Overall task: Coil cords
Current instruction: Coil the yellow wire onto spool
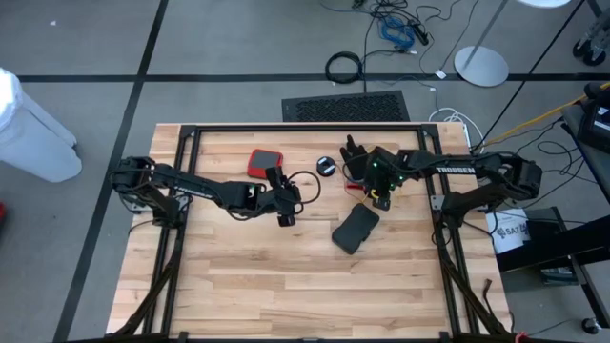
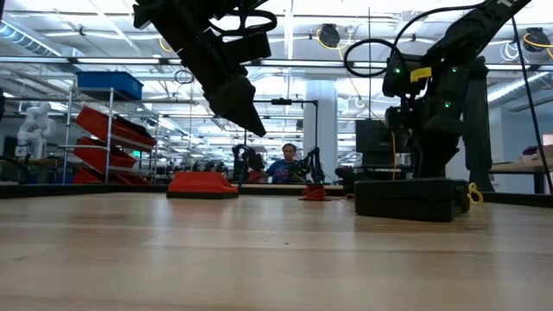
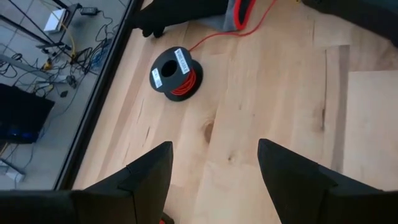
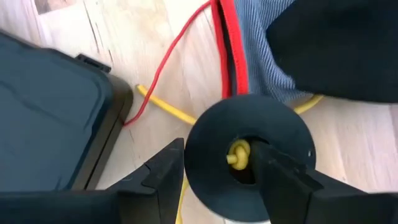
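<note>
The right gripper point(image 4: 214, 165) is closing its fingers point(image 4: 158, 171) on a black reel point(image 4: 249, 155) wound with yellow cord point(image 4: 168, 111), standing on the table point(image 1: 286, 286) beside a dark case point(image 1: 355, 230). The left gripper point(image 3: 214, 165) is hovering with fingers spread wide and empty, looking down at the red-orange cord point(image 3: 214, 37) trailing from its black reel point(image 3: 176, 74), which is lying on the wood toward the table's far side.
</note>
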Robot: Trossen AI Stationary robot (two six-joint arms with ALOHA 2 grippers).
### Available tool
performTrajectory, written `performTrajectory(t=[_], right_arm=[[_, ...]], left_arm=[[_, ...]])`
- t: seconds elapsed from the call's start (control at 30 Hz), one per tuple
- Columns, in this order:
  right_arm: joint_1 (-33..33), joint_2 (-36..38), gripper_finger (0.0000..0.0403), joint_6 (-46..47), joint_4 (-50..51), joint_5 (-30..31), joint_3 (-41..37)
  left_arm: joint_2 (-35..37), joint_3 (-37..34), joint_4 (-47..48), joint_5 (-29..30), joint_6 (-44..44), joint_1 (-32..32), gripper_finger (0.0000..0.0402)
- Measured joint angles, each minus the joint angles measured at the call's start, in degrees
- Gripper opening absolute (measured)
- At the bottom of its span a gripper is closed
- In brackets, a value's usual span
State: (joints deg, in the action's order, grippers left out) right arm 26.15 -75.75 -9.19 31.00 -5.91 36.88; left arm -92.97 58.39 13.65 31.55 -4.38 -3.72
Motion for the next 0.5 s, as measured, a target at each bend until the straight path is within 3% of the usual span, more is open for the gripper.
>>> performTrajectory(t=[0.2,0.5], right_arm=[[0.0,0.0,0.0157,0.0,0.0,0.0,-0.1],[0.0,0.2,0.0035,-0.9,-0.2,0.0,0.1]], left_arm=[[0.0,0.0,-0.3,-0.1,0.0,0.0,0.0244],[0.0,0.0,-0.3,-0.3,0.0,0.0,0.0244]])
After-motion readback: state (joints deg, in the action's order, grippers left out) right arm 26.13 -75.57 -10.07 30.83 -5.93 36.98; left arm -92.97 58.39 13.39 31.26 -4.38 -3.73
